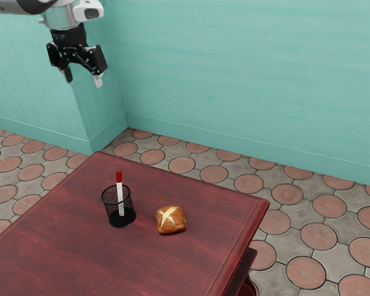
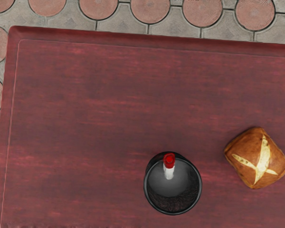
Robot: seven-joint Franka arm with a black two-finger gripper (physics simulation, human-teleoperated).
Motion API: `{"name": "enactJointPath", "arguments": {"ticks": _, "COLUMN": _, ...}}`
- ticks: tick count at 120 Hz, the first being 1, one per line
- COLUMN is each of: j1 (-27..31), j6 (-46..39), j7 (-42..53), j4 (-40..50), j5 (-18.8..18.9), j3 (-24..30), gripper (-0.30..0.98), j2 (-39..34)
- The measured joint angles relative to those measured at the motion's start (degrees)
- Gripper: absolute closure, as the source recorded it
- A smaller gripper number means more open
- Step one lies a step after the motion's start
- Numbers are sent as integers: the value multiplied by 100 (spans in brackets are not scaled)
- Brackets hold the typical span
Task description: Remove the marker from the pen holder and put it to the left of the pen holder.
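The marker (image 1: 119,192) is in the pen holder (image 1: 127,217), standing up with its red end (image 1: 118,176) poking out over the top. From above, it looks close to one side of the round rim (image 2: 200,192), not in the middle. The pen holder stands upright on the tabletop (image 1: 55,246), and a brown bread roll (image 1: 171,220) sits near it, but they do not touch. The tool (image 1: 83,78) is up high, well apart from all of these, at the exterior view's upper left. Its two fingers (image 1: 98,80) are spread wide, with nothing pinched between them. So I think the job is just at its start, and no part of it is done. The tool has to come down over the marker, close on it, and lift it straight up until its low end is out of the pen holder. Then it has to lay the marker down on the left side of the pen holder and let go. The marker is thin and near the rim, so a finger could bump the pen holder and tip it. A sideways pull could drag the pen holder along too.
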State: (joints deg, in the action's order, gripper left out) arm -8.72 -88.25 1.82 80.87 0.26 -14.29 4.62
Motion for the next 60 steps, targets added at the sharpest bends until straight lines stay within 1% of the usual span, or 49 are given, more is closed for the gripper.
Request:
{"name": "enactJointPath", "arguments": {"ticks": 12, "j1": 327, "j6": 41, "j7": 94, "j4": -43, "j5": 6, "j3": -82, "gripper": 0, "j2": 18}}
{"name": "enactJointPath", "arguments": {"ticks": 23, "j1": 311, "j6": 58, "j7": 171, "j4": -62, "j5": 5, "j3": -95, "gripper": 0, "j2": 36}}
{"name": "enactJointPath", "arguments": {"ticks": 28, "j1": 277, "j6": -57, "j7": 202, "j4": -221, "j5": 4, "j3": -85, "gripper": 0, "j2": 205}}
{"name": "enactJointPath", "arguments": {"ticks": 35, "j1": 222, "j6": -454, "j7": 240, "j4": -474, "j5": 6, "j3": -84, "gripper": 0, "j2": 712}}
{"name": "enactJointPath", "arguments": {"ticks": 43, "j1": 226, "j6": -1167, "j7": 280, "j4": -581, "j5": -1, "j3": -75, "gripper": 0, "j2": 1356}}
{"name": "enactJointPath", "arguments": {"ticks": 51, "j1": 286, "j6": -1784, "j7": 272, "j4": -596, "j5": -84, "j3": -70, "gripper": 0, "j2": 1815}}
{"name": "enactJointPath", "arguments": {"ticks": 60, "j1": 319, "j6": -2286, "j7": 172, "j4": -579, "j5": -136, "j3": -85, "gripper": 0, "j2": 2216}}
